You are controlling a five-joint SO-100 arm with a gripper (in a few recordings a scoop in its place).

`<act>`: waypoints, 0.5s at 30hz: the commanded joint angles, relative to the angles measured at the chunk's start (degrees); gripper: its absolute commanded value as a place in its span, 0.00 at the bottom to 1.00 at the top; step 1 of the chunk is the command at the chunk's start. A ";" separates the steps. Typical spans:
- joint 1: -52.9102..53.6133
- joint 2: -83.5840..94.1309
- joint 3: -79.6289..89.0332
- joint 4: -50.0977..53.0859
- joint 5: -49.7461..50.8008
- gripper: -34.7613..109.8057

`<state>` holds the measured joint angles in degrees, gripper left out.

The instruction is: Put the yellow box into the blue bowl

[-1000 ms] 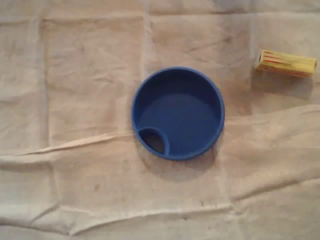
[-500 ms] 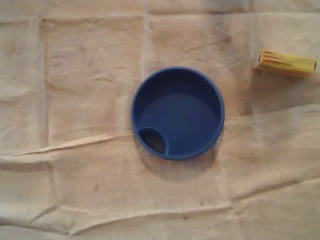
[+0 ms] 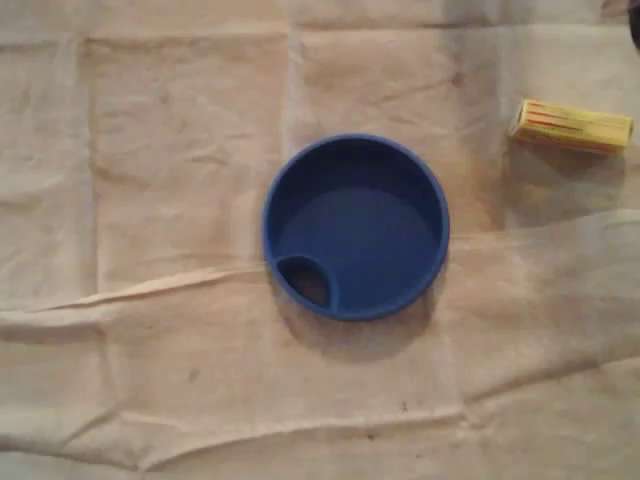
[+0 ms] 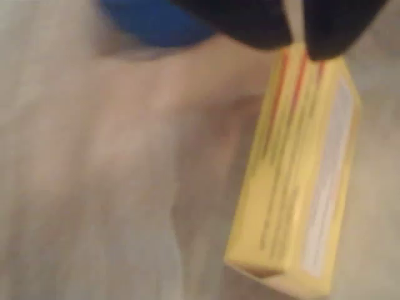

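Note:
The yellow box (image 3: 571, 126) lies flat on the cloth at the right, well apart from the blue bowl (image 3: 355, 227) in the middle. The bowl holds nothing and has a small round pocket at its lower left rim. In the blurred wrist view the yellow box (image 4: 300, 181) lies close below my black gripper (image 4: 299, 31). Its fingers stand nearly together with only a thin slit between them and nothing held. A blue bowl edge (image 4: 156, 22) shows at the top left. A dark bit of my arm (image 3: 636, 30) pokes in at the overhead view's top right corner.
A creased beige cloth (image 3: 180, 330) covers the whole table, with raised folds running across below the bowl. A soft shadow lies over the cloth at the right, around the box.
A dark part of my arm has come into the top right corner of the overhead view, and its shadow has spread over the right side. Box and bowl have not moved.

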<state>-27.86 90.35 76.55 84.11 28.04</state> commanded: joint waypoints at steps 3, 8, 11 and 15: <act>-0.26 -7.38 -7.82 -1.67 4.39 0.24; -0.35 -15.03 -14.94 -1.67 5.27 0.24; -0.26 -19.34 -20.83 -1.32 5.27 0.25; -0.26 -22.50 -24.87 -0.79 5.27 0.32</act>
<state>-27.86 67.32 58.45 83.41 32.96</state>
